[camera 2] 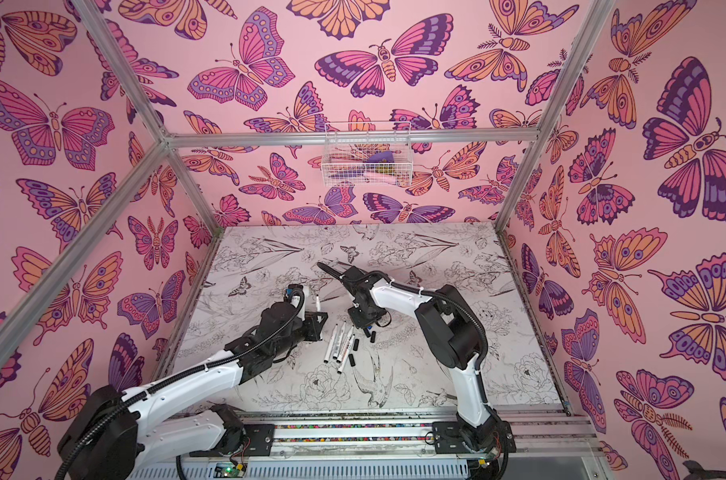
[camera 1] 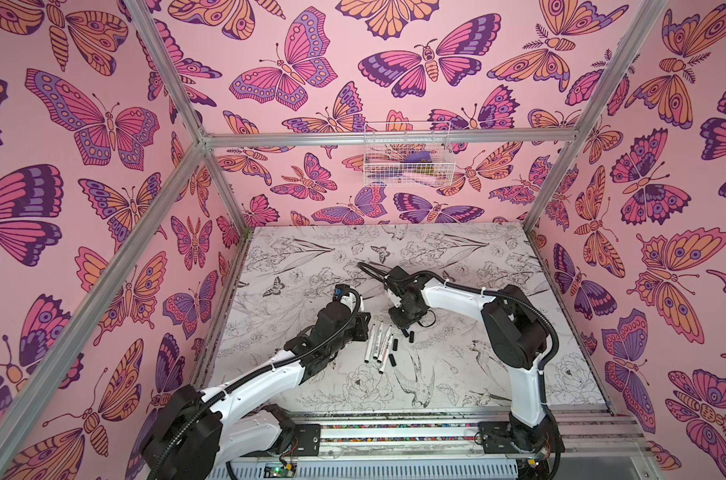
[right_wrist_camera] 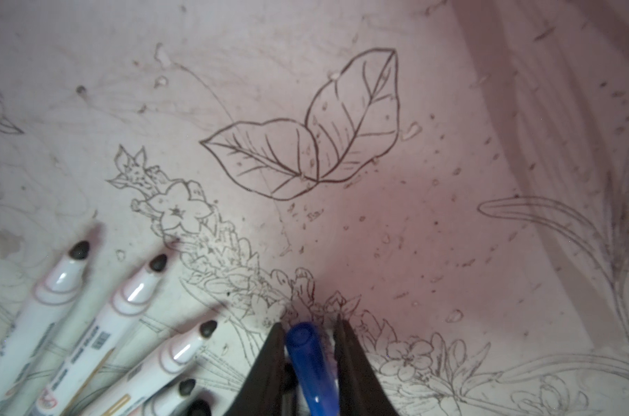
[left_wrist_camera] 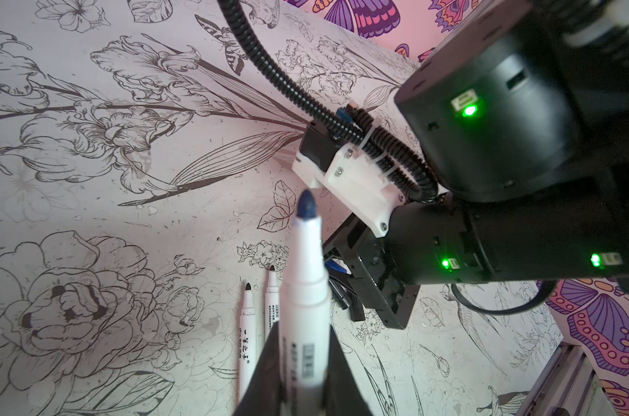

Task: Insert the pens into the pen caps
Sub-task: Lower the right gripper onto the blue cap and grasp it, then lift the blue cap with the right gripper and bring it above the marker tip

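In both top views the loose pens (camera 1: pixel 377 345) and black caps (camera 1: pixel 394 344) lie bunched between my arms. Left wrist: the left gripper (left_wrist_camera: pixel 303 326) is clamped on a blue-tipped pen (left_wrist_camera: pixel 306 266), tip clear. Right wrist: the right gripper (right_wrist_camera: pixel 308 321) straddles the blue cap (right_wrist_camera: pixel 307 363) (biting or not, I cannot tell). An off-centre pinch could squirt that cap into the neighbouring pens.

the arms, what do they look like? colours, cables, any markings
The left arm and right arm have white shells between bulky black joint housings. Black ribbed conduit runs along each, tied with white zip ties. Gripper fingers are black wedges; green lights glow on the right arm's wrist.
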You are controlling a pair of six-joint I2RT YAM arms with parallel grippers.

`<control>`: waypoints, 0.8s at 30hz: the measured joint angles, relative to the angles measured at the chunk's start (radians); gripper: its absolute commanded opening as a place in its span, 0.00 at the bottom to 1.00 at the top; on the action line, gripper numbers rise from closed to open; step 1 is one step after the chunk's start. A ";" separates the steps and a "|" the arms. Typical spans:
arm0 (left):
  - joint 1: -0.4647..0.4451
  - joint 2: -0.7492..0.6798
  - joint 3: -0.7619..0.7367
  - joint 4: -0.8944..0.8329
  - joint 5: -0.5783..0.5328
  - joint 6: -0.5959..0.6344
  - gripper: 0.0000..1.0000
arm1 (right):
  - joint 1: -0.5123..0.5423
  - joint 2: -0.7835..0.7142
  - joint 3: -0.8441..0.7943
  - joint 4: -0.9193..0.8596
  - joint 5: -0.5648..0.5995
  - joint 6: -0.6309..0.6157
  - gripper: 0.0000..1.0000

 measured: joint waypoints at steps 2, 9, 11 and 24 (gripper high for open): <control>0.000 0.000 0.000 -0.001 0.000 0.000 0.00 | 0.000 0.000 0.000 0.006 0.002 0.005 0.14; 0.000 0.013 0.000 -0.004 0.009 0.001 0.00 | -0.012 -0.078 -0.001 0.032 -0.008 0.034 0.08; -0.003 0.022 0.001 -0.006 0.016 0.006 0.00 | -0.031 -0.167 -0.005 0.056 -0.025 0.051 0.06; -0.079 0.061 0.024 0.081 0.192 0.150 0.00 | -0.131 -0.716 -0.324 0.510 -0.264 0.303 0.03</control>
